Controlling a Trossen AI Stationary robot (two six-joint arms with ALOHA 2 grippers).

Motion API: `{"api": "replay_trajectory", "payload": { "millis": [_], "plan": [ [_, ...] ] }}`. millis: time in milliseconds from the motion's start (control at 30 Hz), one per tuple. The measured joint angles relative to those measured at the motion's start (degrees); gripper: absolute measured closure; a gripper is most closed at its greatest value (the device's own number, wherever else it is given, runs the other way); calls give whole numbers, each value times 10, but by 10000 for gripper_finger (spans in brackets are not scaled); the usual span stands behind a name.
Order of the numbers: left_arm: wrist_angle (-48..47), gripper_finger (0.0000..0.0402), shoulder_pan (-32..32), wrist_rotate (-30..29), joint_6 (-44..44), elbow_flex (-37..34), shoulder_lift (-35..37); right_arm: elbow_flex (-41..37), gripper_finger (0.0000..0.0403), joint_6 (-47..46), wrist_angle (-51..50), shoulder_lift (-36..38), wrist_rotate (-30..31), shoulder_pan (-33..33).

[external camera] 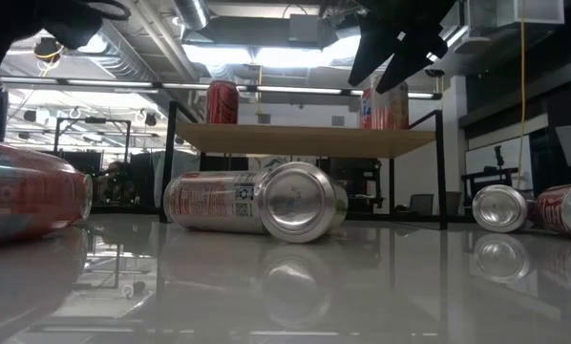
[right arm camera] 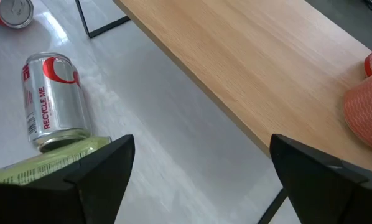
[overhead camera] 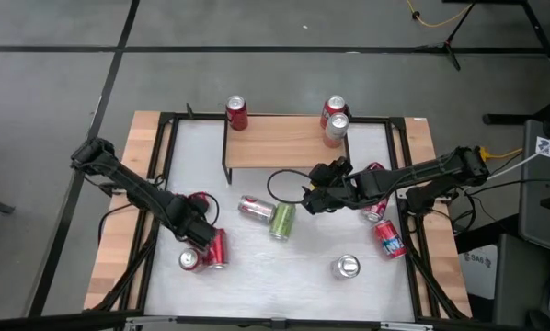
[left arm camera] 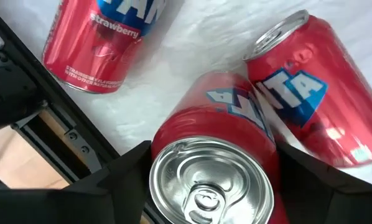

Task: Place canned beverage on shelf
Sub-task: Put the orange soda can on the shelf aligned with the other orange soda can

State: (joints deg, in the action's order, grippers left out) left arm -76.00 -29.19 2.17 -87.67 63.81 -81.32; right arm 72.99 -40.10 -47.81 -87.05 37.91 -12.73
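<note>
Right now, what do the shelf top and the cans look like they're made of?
Low rectangular shelf top: light wood, matte, visible grain; whether solid or veneer is unclear. Its thin black legs: likely painted metal. Red can between the left gripper fingers: thin metal, probably aluminium, with shiny bare lid and glossy printed body.

Two dark, jointed robot arms
Matte black segmented links on both; left claw (overhead camera: 204, 241) and right claw (overhead camera: 314, 199) carry broad, flat black fingers.
</note>
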Motion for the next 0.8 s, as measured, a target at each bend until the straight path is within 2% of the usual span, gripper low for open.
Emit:
{"api": "replay_trajectory", "payload": {
  "millis": [233,367,500,800],
  "plan": [
    [-2,132,37,43,34,1,58,0,40,14,18,0,0,0],
    [-18,131,62,43,66,36,70,0,40,28,20,0,0,0],
    [-47,131,89,6,107,99,70,0,40,33,21,0,0,0],
    [-40,130,177,-76,233,224,57,0,40,64,60,0,-2,0]
  ]
}}
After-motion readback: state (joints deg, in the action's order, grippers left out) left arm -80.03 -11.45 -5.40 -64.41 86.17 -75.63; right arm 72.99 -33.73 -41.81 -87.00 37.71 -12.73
